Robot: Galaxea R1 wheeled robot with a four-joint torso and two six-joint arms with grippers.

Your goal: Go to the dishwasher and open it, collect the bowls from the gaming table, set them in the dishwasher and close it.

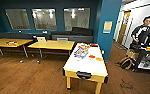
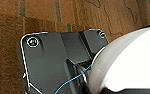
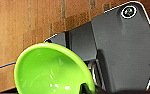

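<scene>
Carrying bright green plastic bowl [image 3: 48,72], tilted over wood floor [image 3: 21,27], apparently clamped in right gripper; left gripper state indeterminable. Remaining orange bowls [image 1: 95,58] on yellow-sided, white-topped gaming-table worktop [image 1: 87,65] ahead.

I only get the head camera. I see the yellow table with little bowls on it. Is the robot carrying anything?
Observer: Yes. The right wrist camera shows a bright green bowl at the right gripper.
Operator: Is it squeezed tight?
Observer: I cannot tell; the fingers are hard to make out behind the bowl's rim.
Operator: What about the other arm?
Observer: The left wrist camera shows a large white bowl at the left gripper, with brown wooden floor under it.
</scene>
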